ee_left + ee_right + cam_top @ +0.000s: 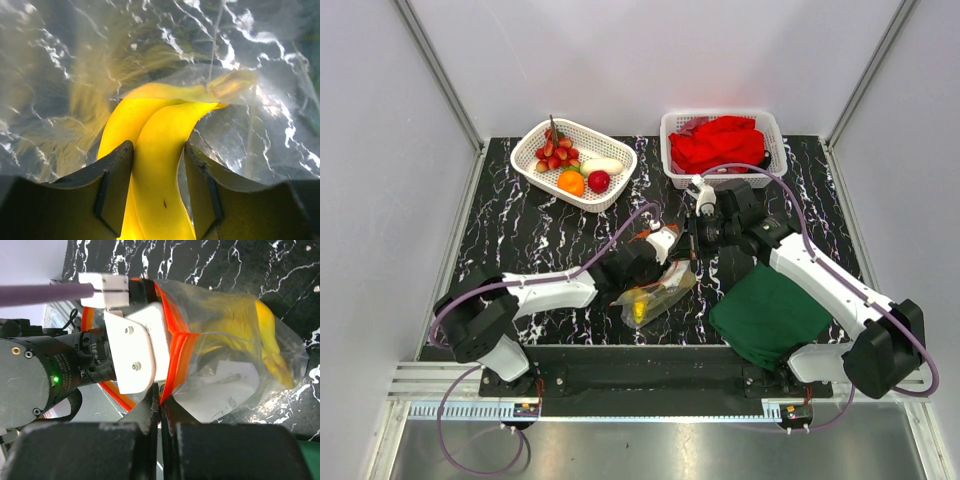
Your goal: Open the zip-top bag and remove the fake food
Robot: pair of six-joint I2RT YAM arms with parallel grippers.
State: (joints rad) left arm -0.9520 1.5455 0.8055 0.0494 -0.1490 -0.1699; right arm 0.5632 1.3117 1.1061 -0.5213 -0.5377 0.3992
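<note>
cloth in dark green lies beside the zip-top bag.

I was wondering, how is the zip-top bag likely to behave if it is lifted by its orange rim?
Probably floppy: the zip-top bag is thin, creased film draping over the bananas. It would likely hang bottom-heavy, since the bananas lie at its closed end. Its glossy surface may slip.

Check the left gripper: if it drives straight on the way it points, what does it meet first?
The bananas. The left gripper is inside the bag with one banana between its fingers, so going on pushes into that first. The bag wall seems to lie beyond; depth unclear.
</note>
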